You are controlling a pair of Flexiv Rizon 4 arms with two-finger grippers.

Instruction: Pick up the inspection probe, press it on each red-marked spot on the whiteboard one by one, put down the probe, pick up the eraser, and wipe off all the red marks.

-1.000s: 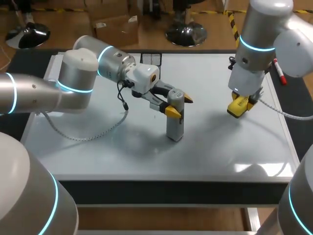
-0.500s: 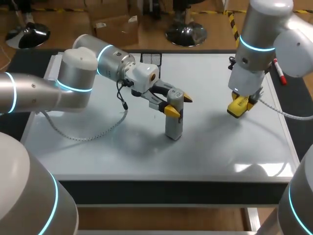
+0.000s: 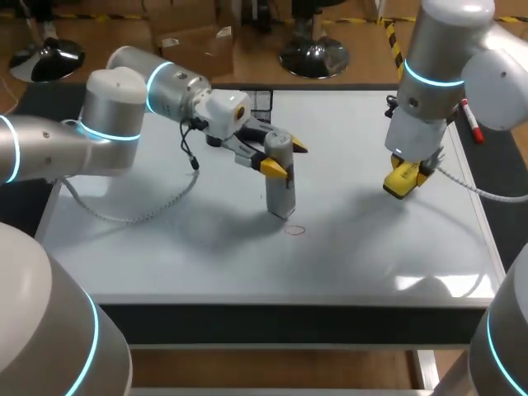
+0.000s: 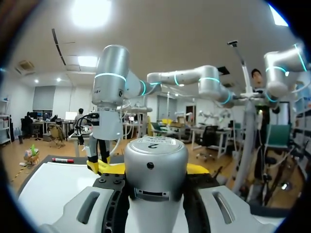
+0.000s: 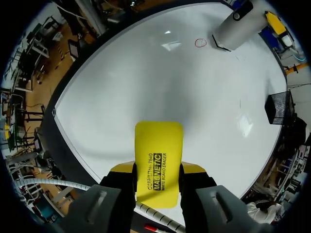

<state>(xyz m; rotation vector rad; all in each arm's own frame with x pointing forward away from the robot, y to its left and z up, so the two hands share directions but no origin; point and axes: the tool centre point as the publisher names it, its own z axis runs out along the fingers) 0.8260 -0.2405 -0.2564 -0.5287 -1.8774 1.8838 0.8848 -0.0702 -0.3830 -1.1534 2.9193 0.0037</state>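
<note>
Inspection probe (image 3: 280, 186): a grey cylinder with a rounded cap. It is near the middle of the whiteboard (image 3: 165, 247), long axis close to upright, foot down. Whether the foot touches the board cannot be told.

Left claw (image 3: 285, 157): it grips the probe just under the cap, one yellow-tipped finger on each side. In the left wrist view the probe fills the gap between the fingers.

Red mark (image 3: 294, 230): a small ring drawn on the board. It lies just beside the probe's foot, toward the table's near edge and slightly to the robot's right. The foot stands off the ring, not over it. No other red mark can be made out.

Governing relation: the ring lies a short sideways step from the probe's foot. The ring has just been pressed, and the probe is moving away from it to the left. The left arm is the nearer one, and it carries the tool.

Right claw (image 3: 406, 177): it hangs well apart, over the board's right part, clamped on the yellow eraser (image 5: 158, 162), which juts ahead of its fingers. Wiping presumably waits until the pressing is done.
</note>
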